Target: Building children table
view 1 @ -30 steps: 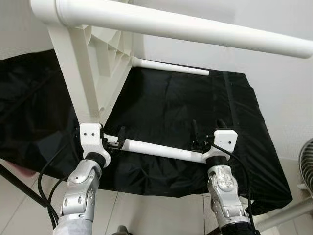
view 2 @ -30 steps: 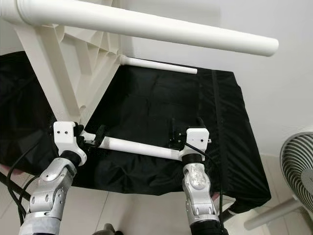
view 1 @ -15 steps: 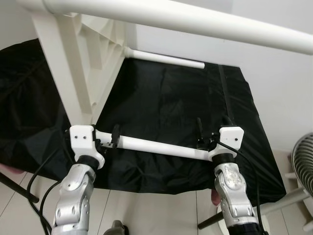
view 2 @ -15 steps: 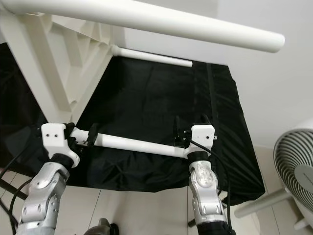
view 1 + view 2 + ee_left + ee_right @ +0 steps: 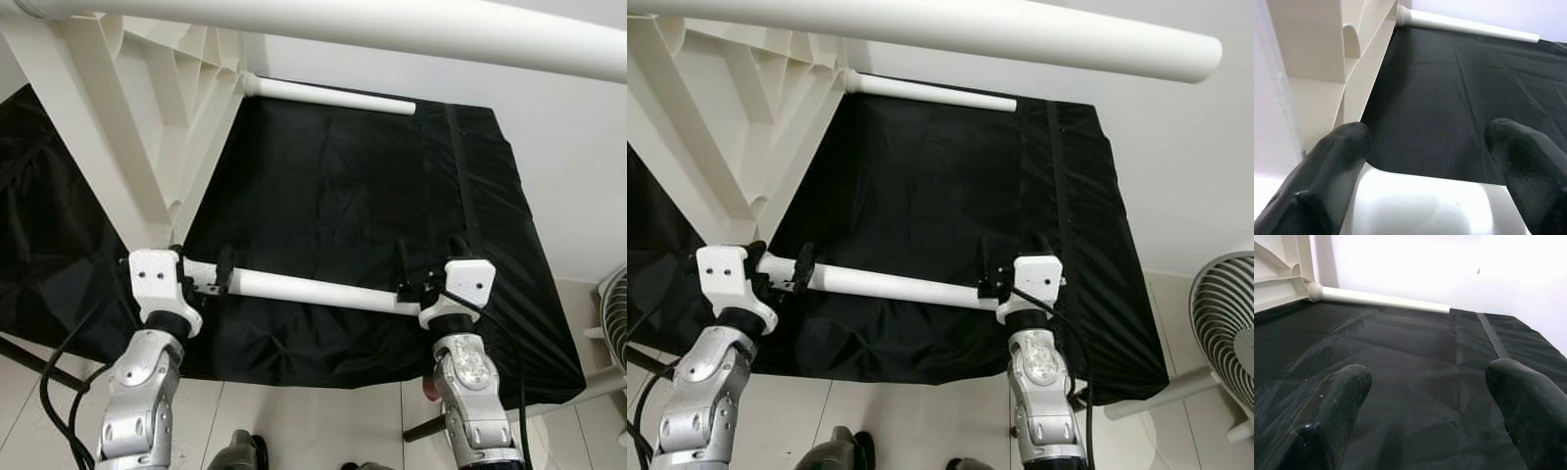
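- Black cloth covers the work surface ahead of me, running from 9 to 3 o'clock
- White table frame stands on edge at 10 o'clock, ribbed underside facing me; one leg crosses overhead at 12, a far leg lies along the cloth's back edge
- Near leg spans horizontally between my two grippers, held above the cloth's front edge, its left end at the frame's corner
- Left gripper at 8 o'clock: fingers astride the near leg where it joins the frame
- Right gripper at 4 o'clock: fingers spread wide in the wrist view; grip on the leg, I cannot tell
- Fan on the floor at 3 o'clock
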### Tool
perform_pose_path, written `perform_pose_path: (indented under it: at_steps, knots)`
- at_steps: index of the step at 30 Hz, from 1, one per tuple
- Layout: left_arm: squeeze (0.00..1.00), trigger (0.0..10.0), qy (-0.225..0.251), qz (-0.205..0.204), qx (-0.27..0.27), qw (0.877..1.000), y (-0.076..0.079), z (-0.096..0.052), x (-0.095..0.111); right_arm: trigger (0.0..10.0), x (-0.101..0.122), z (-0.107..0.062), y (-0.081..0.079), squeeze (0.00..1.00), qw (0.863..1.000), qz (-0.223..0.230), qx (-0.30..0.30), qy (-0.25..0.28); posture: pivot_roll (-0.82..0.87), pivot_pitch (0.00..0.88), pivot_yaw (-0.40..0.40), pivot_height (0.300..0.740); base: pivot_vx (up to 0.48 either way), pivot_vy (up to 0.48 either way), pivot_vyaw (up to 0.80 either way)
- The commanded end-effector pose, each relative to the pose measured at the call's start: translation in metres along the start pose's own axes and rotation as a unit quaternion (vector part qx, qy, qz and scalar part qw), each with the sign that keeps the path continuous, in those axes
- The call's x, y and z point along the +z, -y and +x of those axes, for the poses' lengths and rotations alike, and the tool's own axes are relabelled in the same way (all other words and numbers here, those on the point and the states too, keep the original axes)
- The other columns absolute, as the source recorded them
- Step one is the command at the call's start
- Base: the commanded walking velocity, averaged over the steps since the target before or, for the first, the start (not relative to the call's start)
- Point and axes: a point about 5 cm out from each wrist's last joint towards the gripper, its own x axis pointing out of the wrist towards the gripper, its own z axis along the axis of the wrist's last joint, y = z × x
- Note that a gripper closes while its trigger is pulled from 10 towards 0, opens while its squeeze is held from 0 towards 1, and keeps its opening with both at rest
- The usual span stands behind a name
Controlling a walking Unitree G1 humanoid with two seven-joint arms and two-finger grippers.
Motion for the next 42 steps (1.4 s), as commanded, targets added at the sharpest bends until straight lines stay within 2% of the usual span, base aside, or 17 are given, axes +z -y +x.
perform_pose_path:
  at_steps: [1,5,13,24,28,37,40,42]
  knots:
    - [0.00,10.0,-0.027,0.001,0.041,0.999,-0.006,-0.001,-0.010,10.0,-0.003,0.000,0.000,0.00,1.000,0.005,-0.005,-0.009,0.10,0.137,0.023,0.740,0.000,0.000,0.00]
    - [0.00,10.0,-0.032,0.011,0.029,0.999,-0.005,0.001,-0.010,10.0,0.000,0.004,-0.007,0.00,1.000,0.012,0.004,-0.003,0.12,0.117,0.040,0.740,0.000,0.000,0.00]
    - [0.00,10.0,-0.024,0.008,0.023,0.999,-0.008,0.004,-0.009,10.0,-0.002,0.009,-0.002,0.00,1.000,0.011,0.000,0.000,0.13,0.076,0.039,0.740,0.000,0.000,0.00]
    - [0.00,10.0,-0.016,0.018,0.024,0.999,-0.008,-0.005,-0.014,10.0,-0.011,0.009,-0.008,0.00,1.000,0.018,0.003,-0.009,0.15,0.050,0.030,0.740,0.000,0.000,0.00]
    - [0.00,10.0,-0.002,0.021,0.012,1.000,-0.005,-0.008,-0.007,10.0,-0.013,0.014,-0.007,0.00,1.000,0.022,0.002,-0.010,0.18,0.055,0.019,0.740,0.000,0.000,0.00]
    - [0.00,10.0,-0.005,0.032,0.007,0.999,-0.006,-0.012,-0.006,10.0,-0.014,0.016,-0.010,0.00,1.000,0.025,0.014,-0.009,0.20,0.074,-0.003,0.740,0.000,0.000,0.00]
    - [0.00,10.0,-0.006,0.029,-0.002,1.000,-0.004,-0.015,-0.004,10.0,-0.014,0.017,-0.009,0.00,1.000,0.022,0.020,-0.010,0.20,0.079,-0.010,0.740,0.000,0.000,0.00]
    - [0.00,10.0,-0.017,0.005,-0.051,0.999,0.008,-0.020,-0.006,10.0,-0.014,0.017,-0.005,0.00,1.000,0.018,0.020,-0.009,0.20,0.083,-0.021,0.740,0.000,0.000,0.00]
